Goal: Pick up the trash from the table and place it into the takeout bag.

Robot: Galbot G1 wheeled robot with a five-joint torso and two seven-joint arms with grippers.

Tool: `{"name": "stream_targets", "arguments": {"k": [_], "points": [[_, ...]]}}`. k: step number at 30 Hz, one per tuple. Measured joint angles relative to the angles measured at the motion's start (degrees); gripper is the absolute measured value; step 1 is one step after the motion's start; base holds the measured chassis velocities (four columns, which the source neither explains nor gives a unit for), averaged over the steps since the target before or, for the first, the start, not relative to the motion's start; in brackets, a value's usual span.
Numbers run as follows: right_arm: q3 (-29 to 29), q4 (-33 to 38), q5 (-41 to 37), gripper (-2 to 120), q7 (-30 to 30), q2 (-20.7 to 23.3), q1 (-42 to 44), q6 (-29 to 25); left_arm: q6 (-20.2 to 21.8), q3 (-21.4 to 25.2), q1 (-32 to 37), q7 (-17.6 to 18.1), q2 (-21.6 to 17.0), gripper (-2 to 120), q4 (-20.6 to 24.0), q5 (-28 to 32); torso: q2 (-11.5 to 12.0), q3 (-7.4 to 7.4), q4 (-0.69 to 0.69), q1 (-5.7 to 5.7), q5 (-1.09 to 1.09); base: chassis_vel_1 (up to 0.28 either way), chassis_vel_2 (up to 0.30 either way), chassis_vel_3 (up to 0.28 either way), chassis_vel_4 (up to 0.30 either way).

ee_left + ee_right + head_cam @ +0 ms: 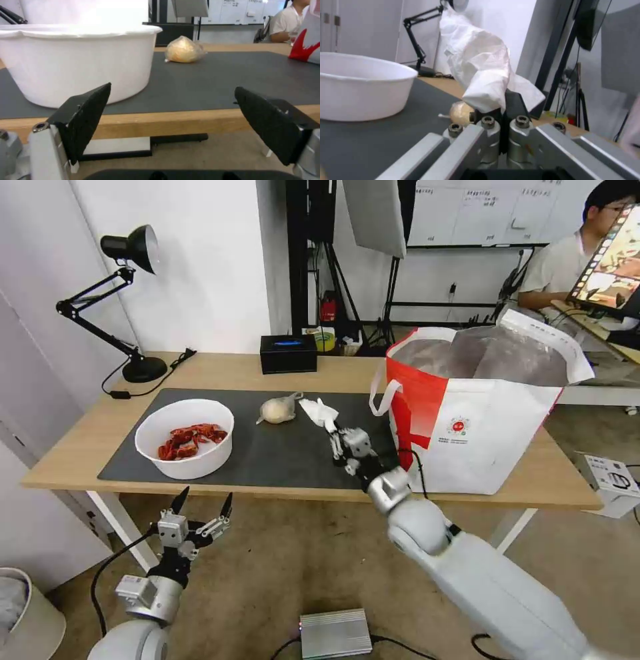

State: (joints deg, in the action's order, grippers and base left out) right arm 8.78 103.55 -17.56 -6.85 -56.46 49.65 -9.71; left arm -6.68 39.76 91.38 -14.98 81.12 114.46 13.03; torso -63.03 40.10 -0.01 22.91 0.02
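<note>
My right gripper [331, 428] is shut on the crumpled white tissue [320, 412] [480, 67], holding it well above the dark grey mat [287, 460], left of the takeout bag [480, 427]. That white-and-red bag stands open on the table's [220, 370] right side. A white bowl of red shells [187, 437] [76, 60] sits on the mat's left part. The small knotted clear bag with a whitish lump [278, 410] [184, 49] [459, 113] lies behind the mat's middle. My left gripper [203, 503] [171, 107] is open in front of the table's front edge, facing the bowl.
A black desk lamp [130, 307] stands at the table's back left corner and a black box [288, 353] at the back middle. A grey device [335, 633] with cables lies on the floor under me. A person sits behind the bag at another desk.
</note>
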Motion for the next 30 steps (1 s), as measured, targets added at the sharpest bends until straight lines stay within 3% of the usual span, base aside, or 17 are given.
{"name": "stream_targets", "arguments": {"k": [7, 9, 19, 26, 30], "points": [[-7.6, 4.0, 4.4, 0, 2.4, 2.2, 8.2, -2.9, -0.1, -1.2, -0.2, 0.0, 1.0, 100, 0.0, -0.9, 0.0, 0.00, 0.00, 0.00, 0.00, 0.000, 0.000, 0.000, 0.000], [-12.0, 6.4, 5.7, 0, 3.4, 2.5, 12.9, -4.0, -0.1, -1.5, -0.2, 0.0, 1.3, 100, 0.1, -1.2, 0.0, 0.01, 0.01, 0.00, -0.01, 0.000, 0.000, 0.000, 0.000], [-24.1, 15.7, 6.3, 0, 4.9, 1.0, 25.8, -7.4, -0.3, -1.3, 0.3, -0.1, 1.6, 100, 0.6, -1.2, 0.0, 0.00, 0.00, 0.00, -0.01, 0.000, 0.000, 0.000, 0.000], [-30.8, 20.7, 5.3, 0, 4.7, 0.0, 28.5, -7.8, -1.1, -0.7, 0.5, -0.4, 1.2, 100, 0.4, -0.8, 0.0, 0.00, 0.00, 0.00, -0.02, 0.000, 0.000, 0.000, 0.000], [-36.2, 22.3, 1.8, 0, 3.4, 1.8, 28.0, -6.8, -1.4, -0.5, 0.8, -0.7, 1.0, 100, 0.3, -0.5, 0.0, 0.01, 0.00, 0.00, -0.02, 0.000, 0.000, 0.000, 0.000]]}}
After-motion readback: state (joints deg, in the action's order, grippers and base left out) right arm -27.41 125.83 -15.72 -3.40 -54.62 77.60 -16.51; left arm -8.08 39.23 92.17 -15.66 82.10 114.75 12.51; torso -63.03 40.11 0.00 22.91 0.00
